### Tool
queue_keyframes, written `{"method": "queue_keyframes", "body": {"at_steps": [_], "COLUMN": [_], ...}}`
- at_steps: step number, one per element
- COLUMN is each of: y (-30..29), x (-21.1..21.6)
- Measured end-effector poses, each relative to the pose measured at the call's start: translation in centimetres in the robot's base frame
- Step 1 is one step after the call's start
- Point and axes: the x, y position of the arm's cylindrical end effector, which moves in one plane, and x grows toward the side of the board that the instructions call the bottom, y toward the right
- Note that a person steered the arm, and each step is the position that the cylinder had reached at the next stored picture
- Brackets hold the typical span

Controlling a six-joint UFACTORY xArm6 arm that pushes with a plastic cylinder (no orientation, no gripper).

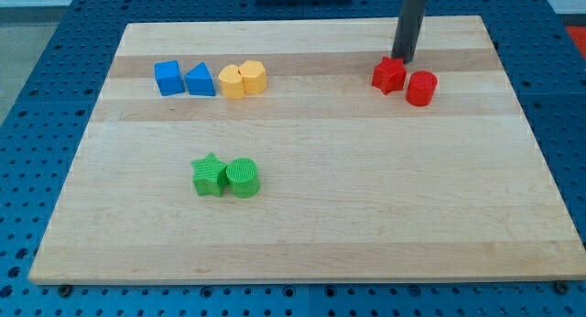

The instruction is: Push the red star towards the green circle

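Board point(311, 235): light wooden top on a blue perforated bench point(55, 79).

View's left, upper row: blue cube point(168, 78) touching blue triangle point(200, 80). Just to their right, 2 yellow blocks pressed together: a yellow half-round piece point(233, 81) and a yellow hexagon point(254, 76).

Lower, left of centre: green star point(210, 175) touching green circle point(244, 178), the circle on the star's right side.

View's right, upper area: red star point(389, 75), with a red cylinder point(421, 88) just beside it at its lower right; I cannot tell whether the 2 touch. The red star sits well apart from the green circle, up and to the view's right of it.

My tip point(404, 60): plain dark rod, no jaws, holding nothing. It stands upright at the red star's upper-right edge, touching or nearly so; contact not resolvable. Rod runs out of the view's top.
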Motion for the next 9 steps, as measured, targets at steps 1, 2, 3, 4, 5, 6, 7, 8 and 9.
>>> {"method": "queue_keyframes", "body": {"at_steps": [1, 2, 3, 4, 5, 6, 7, 8, 9], "y": [-0.5, -1.6, -3.3, -5.2, -6.4, -2.3, -0.4, -0.8, -2.2], "x": [3.3, 7.8, 10.7, 13.0, 14.9, 14.1, 9.4, 6.9, 7.0]}}
